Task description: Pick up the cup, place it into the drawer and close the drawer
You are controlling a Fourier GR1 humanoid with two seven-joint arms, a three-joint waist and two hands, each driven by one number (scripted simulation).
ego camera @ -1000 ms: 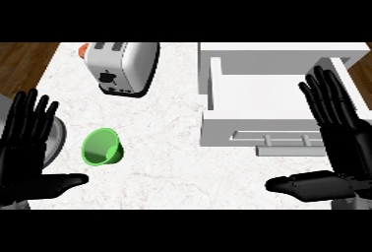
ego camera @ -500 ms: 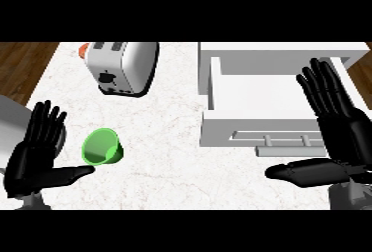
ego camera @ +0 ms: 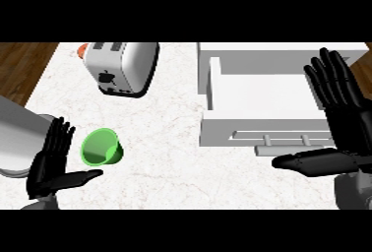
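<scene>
A green cup (ego camera: 102,147) lies tipped on the white marble counter at the left, its mouth facing toward me. My left hand (ego camera: 52,163) is just left of the cup, fingers straight and thumb out below it, not touching it. The white drawer (ego camera: 265,96) stands pulled open at the right, with its front panel and bar handle (ego camera: 287,140) facing me. My right hand (ego camera: 340,118) is held flat over the drawer's right side, fingers straight, thumb pointing left beneath the handle.
A silver toaster (ego camera: 122,66) stands at the back of the counter, with an orange-red object (ego camera: 83,49) behind it. A grey metal pot (ego camera: 16,138) sits at the left edge, beside my left hand. Wood floor shows past the counter's left edge.
My left hand has moved right and turned edge-on, closing in beside the cup. My right hand has drifted slightly up. The cup and drawer are unmoved.
</scene>
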